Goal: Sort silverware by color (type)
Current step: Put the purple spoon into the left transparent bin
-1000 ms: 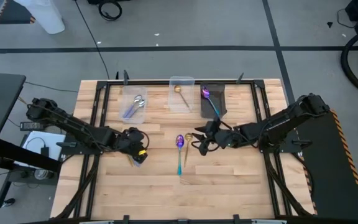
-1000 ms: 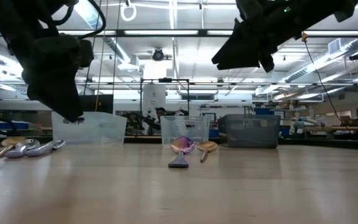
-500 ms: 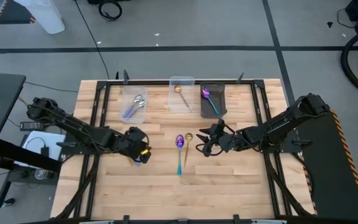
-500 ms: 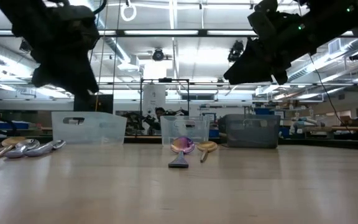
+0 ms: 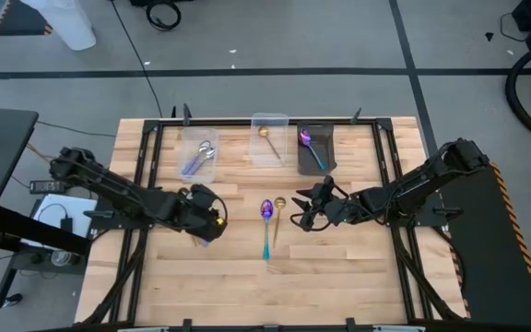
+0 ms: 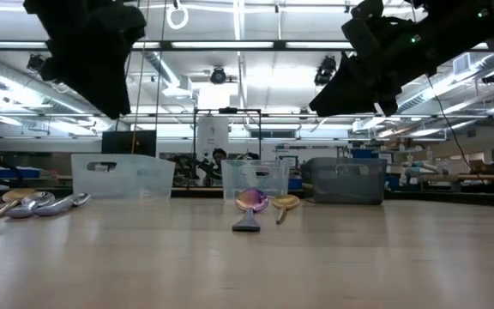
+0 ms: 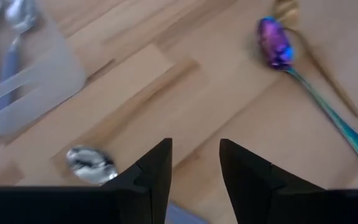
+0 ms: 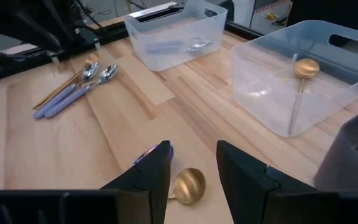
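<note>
An iridescent purple spoon (image 5: pixel 266 219) and a gold spoon (image 5: pixel 278 213) lie side by side on the table's middle. My right gripper (image 5: pixel 300 215) hovers open just right of them, with the gold bowl (image 8: pixel 188 184) on the table below its fingers. My left gripper (image 5: pixel 212 221) hangs open and empty above the table's left part. Under it lies a silver spoon's bowl (image 7: pixel 91 163), one of several silver and gold spoons (image 6: pixel 37 204) lying flat there. The two clear bins and the dark bin hold sorted spoons.
Along the far edge stand a clear bin (image 5: pixel 198 155) with silver spoons, a clear bin (image 5: pixel 269 138) with a gold spoon, and a dark bin (image 5: pixel 316 148) with a purple spoon. Bare wood lies along the table's near edge.
My left gripper has risen well clear of the table and tipped more steeply downward, drifting slightly toward the table's middle; the spoons beneath it lie as before. My right gripper sank a little and drew back to the right, away from the gold spoon, then kept still.
</note>
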